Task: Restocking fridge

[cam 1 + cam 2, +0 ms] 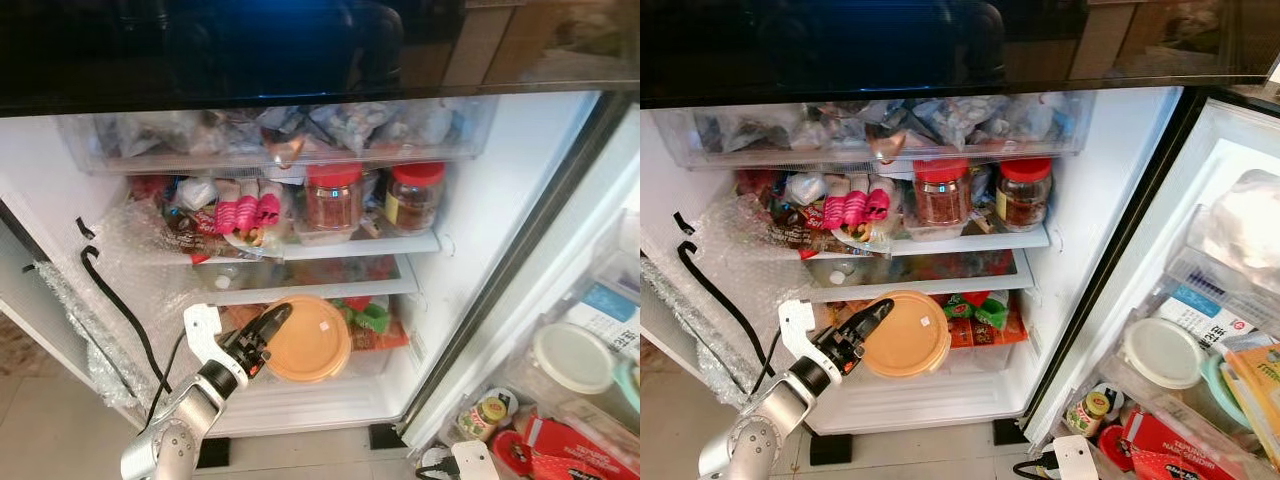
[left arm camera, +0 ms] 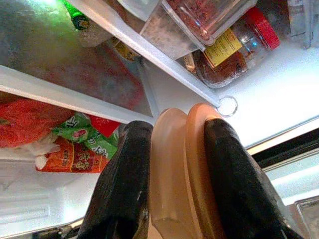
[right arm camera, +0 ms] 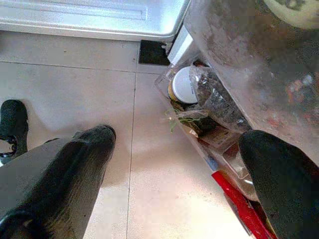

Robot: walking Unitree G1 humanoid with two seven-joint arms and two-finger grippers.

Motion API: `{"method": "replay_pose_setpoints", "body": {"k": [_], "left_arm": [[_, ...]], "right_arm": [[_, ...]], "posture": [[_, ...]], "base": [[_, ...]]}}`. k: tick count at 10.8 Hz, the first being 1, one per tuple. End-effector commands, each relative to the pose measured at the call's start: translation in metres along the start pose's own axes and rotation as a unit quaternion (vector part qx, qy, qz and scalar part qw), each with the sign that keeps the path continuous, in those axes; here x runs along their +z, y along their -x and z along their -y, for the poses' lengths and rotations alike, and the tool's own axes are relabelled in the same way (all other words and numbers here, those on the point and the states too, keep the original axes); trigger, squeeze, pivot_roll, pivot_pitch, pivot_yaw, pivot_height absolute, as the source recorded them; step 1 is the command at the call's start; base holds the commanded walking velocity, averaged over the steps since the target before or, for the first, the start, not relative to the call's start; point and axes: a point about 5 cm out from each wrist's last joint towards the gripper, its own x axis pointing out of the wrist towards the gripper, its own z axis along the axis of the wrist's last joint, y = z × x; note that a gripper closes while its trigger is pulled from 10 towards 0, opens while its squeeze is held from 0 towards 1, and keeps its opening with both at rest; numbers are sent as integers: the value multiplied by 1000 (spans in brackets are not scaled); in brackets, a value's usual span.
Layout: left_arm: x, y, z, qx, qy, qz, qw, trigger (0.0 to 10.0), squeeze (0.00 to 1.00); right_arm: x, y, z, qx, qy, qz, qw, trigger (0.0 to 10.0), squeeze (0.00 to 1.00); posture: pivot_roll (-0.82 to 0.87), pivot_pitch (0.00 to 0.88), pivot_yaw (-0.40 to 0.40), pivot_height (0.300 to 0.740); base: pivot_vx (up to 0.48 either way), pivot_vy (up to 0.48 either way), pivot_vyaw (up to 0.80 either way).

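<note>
Left gripper (image 1: 268, 330) clamped on orange tub (image 1: 305, 340): fingers (image 2: 124, 189) pinch it across lid and base, tub held on edge, lid facing out. Tub sits at the fridge's (image 1: 500, 200) bottom compartment, in front of red and green packets (image 1: 370, 320), under the lower shelf (image 1: 310, 290). Left arm reaches up and in from lower left, wrist angled toward the tub. Right gripper (image 3: 174, 169) spread wide, holding nothing, over floor tiles (image 3: 75, 79) beside the door bins (image 1: 590, 350).

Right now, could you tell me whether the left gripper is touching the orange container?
Touching. In the left wrist view, both black fingers of the left gripper press against the orange container clamped between them.
</note>
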Motion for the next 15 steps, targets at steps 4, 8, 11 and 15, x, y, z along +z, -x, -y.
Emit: {"method": "replay_pose_setpoints", "body": {"k": [4, 8, 11, 15], "left_arm": [[-1, -3, 1, -5, -5, 2, 1000, 10000, 0], [-2, -2, 1, -4, -5, 4, 1000, 10000, 0], [-2, -2, 1, -2, -6, 5, 1000, 10000, 0], [-2, -2, 0, 1, -9, 6, 1000, 10000, 0]], "right_arm": [[0, 0, 1, -2, -9, 5, 1000, 10000, 0], [0, 0, 1, -2, -7, 5, 1000, 10000, 0], [0, 0, 2, -3, 0, 3, 1000, 10000, 0], [0, 0, 2, -3, 4, 1, 1000, 10000, 0]], "posture": [[-99, 0, -40, 740], [-97, 0, -42, 740], [-94, 0, -45, 740], [-95, 0, -44, 740]], "base": [[0, 0, 0], [0, 0, 0], [0, 0, 0], [0, 0, 0]]}}
